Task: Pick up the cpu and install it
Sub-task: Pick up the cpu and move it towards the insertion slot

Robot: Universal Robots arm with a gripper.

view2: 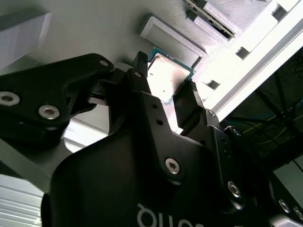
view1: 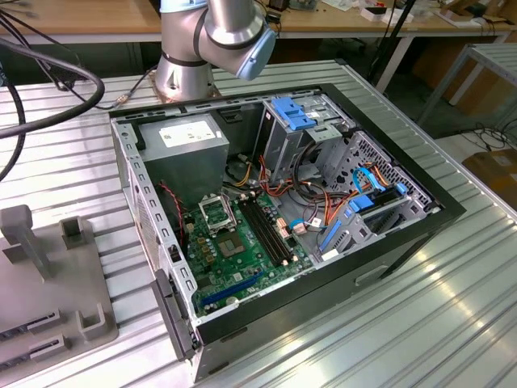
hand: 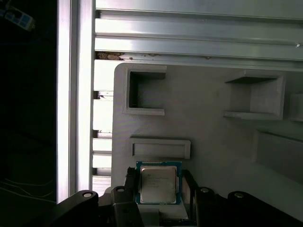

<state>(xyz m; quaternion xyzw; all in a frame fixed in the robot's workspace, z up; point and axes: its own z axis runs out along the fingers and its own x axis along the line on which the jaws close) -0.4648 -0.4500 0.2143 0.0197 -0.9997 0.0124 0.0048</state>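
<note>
The cpu point(hand: 158, 185) point(view2: 166, 76) is a small square chip with a silver-grey top and a green rim. In both wrist views it sits low over the grey fixture tray point(hand: 208, 132), beside a raised bar point(hand: 161, 148). My gripper point(hand: 159, 181) point(view2: 165, 79) straddles it, and its black fingers point(hand: 130, 183) point(view2: 139, 72) press against two opposite edges. In the exterior view the green motherboard point(view1: 242, 252) lies inside the opened computer case point(view1: 388, 234), with the silver-framed square socket point(view1: 216, 213) near its back left.
The grey tray point(view1: 48, 283) with raised blocks lies on the ribbed metal table at the exterior view's left. The arm's base point(view1: 187, 61) stands behind the case. Black cables point(view1: 48, 105) loop at the back left. Drive cages and wires fill the case's right half.
</note>
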